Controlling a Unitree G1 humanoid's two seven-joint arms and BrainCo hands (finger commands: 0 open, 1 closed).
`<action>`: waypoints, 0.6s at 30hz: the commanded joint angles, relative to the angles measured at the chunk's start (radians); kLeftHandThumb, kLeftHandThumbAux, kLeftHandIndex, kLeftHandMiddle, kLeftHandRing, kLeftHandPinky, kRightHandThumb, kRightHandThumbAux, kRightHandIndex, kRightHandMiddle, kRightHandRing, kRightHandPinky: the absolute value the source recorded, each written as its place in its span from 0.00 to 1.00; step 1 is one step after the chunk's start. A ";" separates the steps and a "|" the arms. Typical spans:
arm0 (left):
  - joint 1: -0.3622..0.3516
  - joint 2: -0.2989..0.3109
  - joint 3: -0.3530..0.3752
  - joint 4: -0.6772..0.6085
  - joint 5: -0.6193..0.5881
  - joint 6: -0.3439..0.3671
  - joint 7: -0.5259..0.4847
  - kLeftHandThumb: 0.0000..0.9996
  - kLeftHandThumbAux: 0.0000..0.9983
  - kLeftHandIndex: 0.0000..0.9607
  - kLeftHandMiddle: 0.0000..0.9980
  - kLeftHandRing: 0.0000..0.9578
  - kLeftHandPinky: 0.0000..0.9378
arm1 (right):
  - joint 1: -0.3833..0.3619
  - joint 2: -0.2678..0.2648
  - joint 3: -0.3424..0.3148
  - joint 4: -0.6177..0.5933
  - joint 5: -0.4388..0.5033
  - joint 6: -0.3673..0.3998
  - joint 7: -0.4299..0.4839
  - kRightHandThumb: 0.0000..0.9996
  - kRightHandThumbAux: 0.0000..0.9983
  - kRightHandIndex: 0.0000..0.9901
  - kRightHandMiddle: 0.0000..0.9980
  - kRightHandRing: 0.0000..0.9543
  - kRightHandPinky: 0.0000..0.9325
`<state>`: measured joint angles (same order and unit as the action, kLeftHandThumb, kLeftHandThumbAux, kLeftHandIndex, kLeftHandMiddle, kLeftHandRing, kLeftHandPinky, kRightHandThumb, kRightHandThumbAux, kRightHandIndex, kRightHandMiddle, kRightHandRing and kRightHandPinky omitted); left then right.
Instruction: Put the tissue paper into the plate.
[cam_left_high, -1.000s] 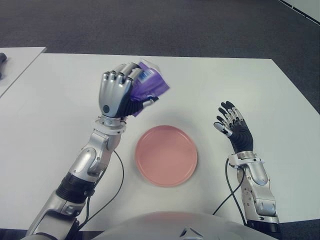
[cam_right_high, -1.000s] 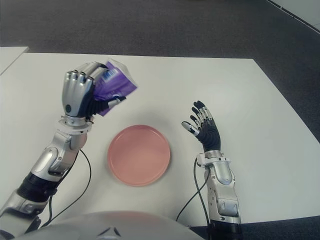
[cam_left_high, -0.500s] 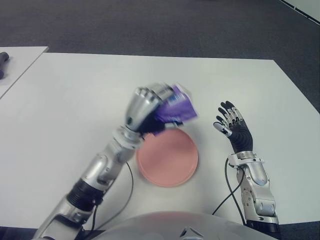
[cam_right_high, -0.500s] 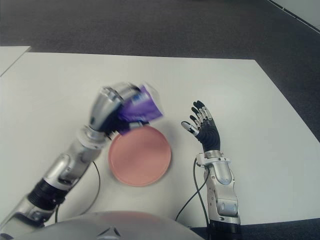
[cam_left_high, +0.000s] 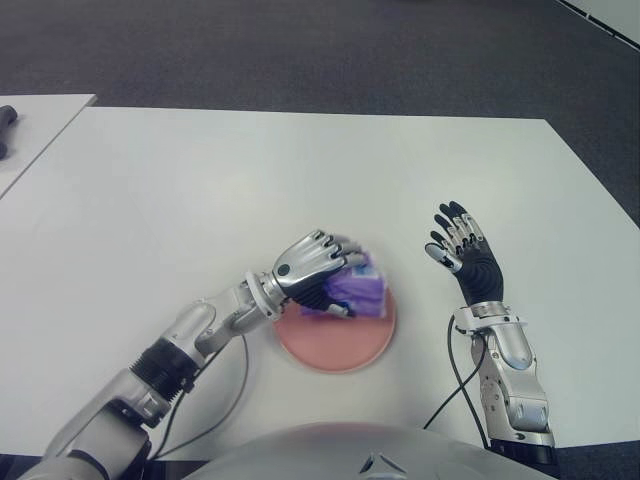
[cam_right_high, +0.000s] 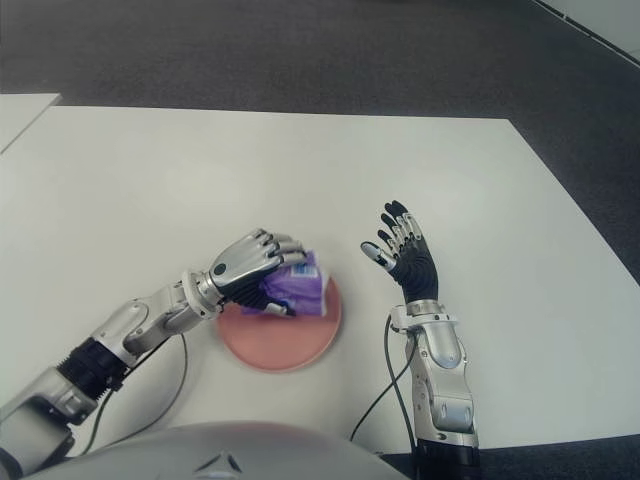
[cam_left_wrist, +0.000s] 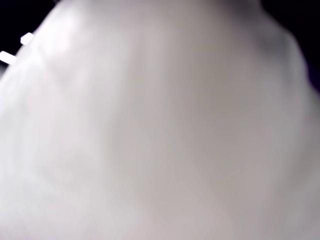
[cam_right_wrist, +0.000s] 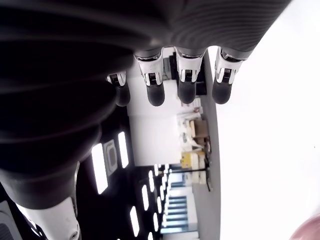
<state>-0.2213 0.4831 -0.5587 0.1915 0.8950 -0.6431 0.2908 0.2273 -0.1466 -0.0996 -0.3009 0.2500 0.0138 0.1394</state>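
The purple tissue pack (cam_left_high: 358, 289) sits low over the pink plate (cam_left_high: 335, 345), near the plate's far edge. My left hand (cam_left_high: 316, 270) is curled over the pack from the left, fingers wrapped on it. Whether the pack touches the plate I cannot tell. The left wrist view shows only a pale blur. My right hand (cam_left_high: 462, 250) stands upright to the right of the plate with fingers spread, holding nothing; its fingertips (cam_right_wrist: 186, 92) show apart in the right wrist view.
The white table (cam_left_high: 150, 190) stretches around the plate. A second white table (cam_left_high: 30, 125) stands at the far left with a dark object (cam_left_high: 5, 118) at its edge. Dark carpet (cam_left_high: 300, 50) lies beyond. Cables (cam_left_high: 240, 370) trail under both forearms.
My left hand has swung from up high at the left down and rightward, bringing the tissue pack onto the plate area. The right hand has stayed still.
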 joint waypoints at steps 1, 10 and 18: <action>-0.004 0.007 -0.033 0.058 -0.030 -0.005 -0.130 0.85 0.67 0.42 0.54 0.87 0.86 | 0.001 0.010 0.002 0.006 -0.011 0.017 -0.004 0.00 0.76 0.00 0.00 0.00 0.00; -0.012 0.000 -0.065 0.076 -0.028 0.061 -0.288 0.85 0.67 0.42 0.54 0.86 0.85 | 0.003 0.014 0.000 0.004 -0.015 0.017 -0.002 0.00 0.76 0.00 0.00 0.00 0.00; -0.049 0.030 -0.097 0.060 0.035 0.092 -0.401 0.85 0.67 0.42 0.54 0.86 0.86 | 0.007 0.013 -0.002 0.001 -0.013 0.017 0.000 0.00 0.76 0.00 0.00 0.00 0.00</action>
<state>-0.3085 0.4679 -0.5874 0.1944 0.8346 -0.6048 0.0277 0.2264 -0.1385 -0.0977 -0.3009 0.2397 0.0141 0.1382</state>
